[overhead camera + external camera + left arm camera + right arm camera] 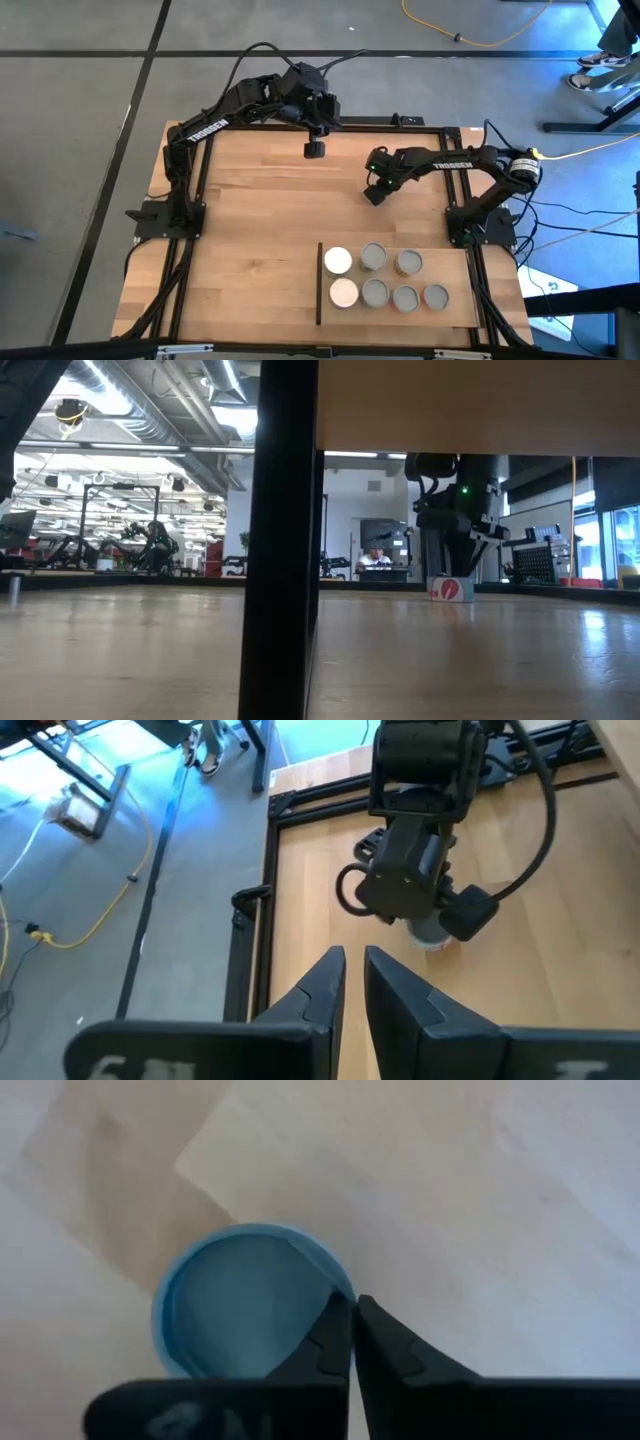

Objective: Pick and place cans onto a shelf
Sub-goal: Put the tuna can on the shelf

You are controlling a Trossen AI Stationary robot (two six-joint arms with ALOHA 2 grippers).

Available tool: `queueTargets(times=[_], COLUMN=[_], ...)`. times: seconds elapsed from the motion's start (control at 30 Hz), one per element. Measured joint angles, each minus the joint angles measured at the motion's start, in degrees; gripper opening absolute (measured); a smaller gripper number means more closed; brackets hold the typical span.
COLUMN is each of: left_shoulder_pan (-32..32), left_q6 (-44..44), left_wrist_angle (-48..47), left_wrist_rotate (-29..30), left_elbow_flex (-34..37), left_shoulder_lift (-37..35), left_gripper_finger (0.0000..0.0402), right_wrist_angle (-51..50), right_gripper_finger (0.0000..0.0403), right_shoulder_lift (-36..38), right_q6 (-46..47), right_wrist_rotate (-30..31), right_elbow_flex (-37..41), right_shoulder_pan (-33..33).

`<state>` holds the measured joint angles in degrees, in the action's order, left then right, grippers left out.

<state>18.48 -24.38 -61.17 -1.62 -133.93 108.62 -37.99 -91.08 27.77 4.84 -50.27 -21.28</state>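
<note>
One can (pixel 240 1295) with a round top and a red-labelled side (pixel 450 589) stands upright on the tabletop near the middle of the table. My right gripper (pixel 375 192) hangs over it, pointing down, fingers shut (pixel 352 1325), with their tips at the top's edge. It also shows in the left wrist view (pixel 425 885) above the can (pixel 432 933). My left gripper (pixel 314 148) is shut and empty above the table's far part. Several cans (pixel 374 292) stand upright on the light-wood shelf (pixel 455 265) at the near right. My right gripper's shut fingertips (pixel 340 1315) stand from above at the rim of the can's top (pixel 335 1285). I cannot tell whether they touch it. The can stands upright on the table.
The shelf has a thin dark strip (pixel 320 285) along its left edge. The black table frame (pixel 195 200) runs round the wooden top. In the low view a black post (pixel 285 540) stands close in front. A person sits in the room far behind.
</note>
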Motion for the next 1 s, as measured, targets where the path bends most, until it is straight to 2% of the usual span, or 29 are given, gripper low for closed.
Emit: queueTargets(times=[0.13,0.5,0.6,0.77,0.9,1.0], left_shoulder_pan=[0.0,0.0,0.6,2.4,3.2,3.3], left_q6=[0.1,-1.3,-3.5,-9.7,-12.1,-13.2], left_wrist_angle=[-0.9,-7.8,-9.9,-14.5,-16.0,-16.3], left_wrist_rotate=[0.1,0.0,-3.3,-13.2,-17.5,-18.9], left_elbow_flex=[0.0,0.0,0.0,0.0,0.0,0.0], left_shoulder_lift=[0.0,0.0,0.0,0.0,0.0,0.0], left_gripper_finger=[0.0036,0.0046,0.0041,0.0031,0.0025,0.0022], right_wrist_angle=[-5.8,-33.8,-40.6,-48.1,-52.5,-52.4], right_gripper_finger=[0.0004,0.0002,0.0002,0.0002,0.0002,0.0002], right_shoulder_lift=[0.6,0.8,0.8,0.8,0.9,2.1], right_q6=[-2.5,-7.3,-7.5,-8.7,-9.2,-11.5], right_wrist_rotate=[-0.3,1.4,1.5,1.4,-0.5,-6.2], right_elbow_flex=[-5.9,-26.8,-31.0,-36.3,-40.5,-43.7], right_shoulder_pan=[0.1,5.3,7.1,10.2,12.2,13.5])
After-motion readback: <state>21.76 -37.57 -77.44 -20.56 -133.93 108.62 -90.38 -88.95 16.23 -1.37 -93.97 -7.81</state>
